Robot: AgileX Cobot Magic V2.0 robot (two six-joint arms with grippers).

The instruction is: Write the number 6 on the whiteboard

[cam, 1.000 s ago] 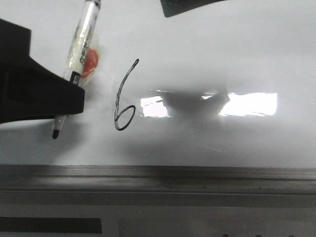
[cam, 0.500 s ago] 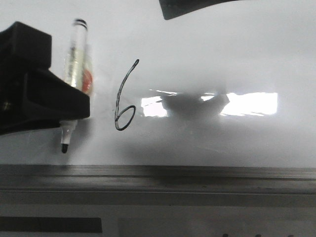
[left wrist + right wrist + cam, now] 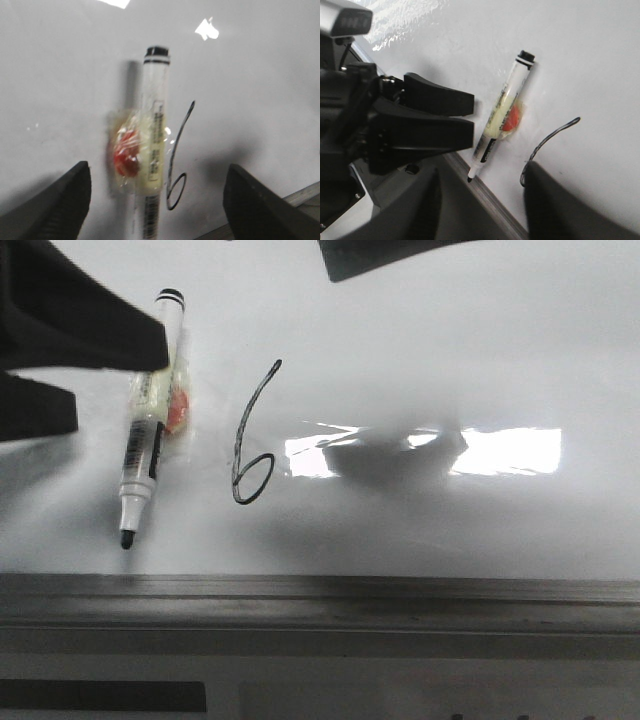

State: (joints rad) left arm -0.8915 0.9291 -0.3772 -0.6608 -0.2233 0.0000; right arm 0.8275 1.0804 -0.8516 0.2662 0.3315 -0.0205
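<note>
Number 6 (image 3: pixel 251 440): thin black hand-drawn digit, long stem leaning right, small closed loop at its near end, sitting left of centre. Whiteboard (image 3: pixel 480 350): glossy white, lying flat, showing rectangular glare, grey rail running along its near edge.

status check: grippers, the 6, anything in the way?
Left gripper open, clear of the marker lying on the whiteboard. Right gripper open, empty. Number 6 drawn, beside marker. Nothing obstructing.

The whiteboard (image 3: pixel 450 350) lies flat. A marker (image 3: pixel 145 430) rests on it, just beside the drawn 6 (image 3: pixel 250 440).
</note>
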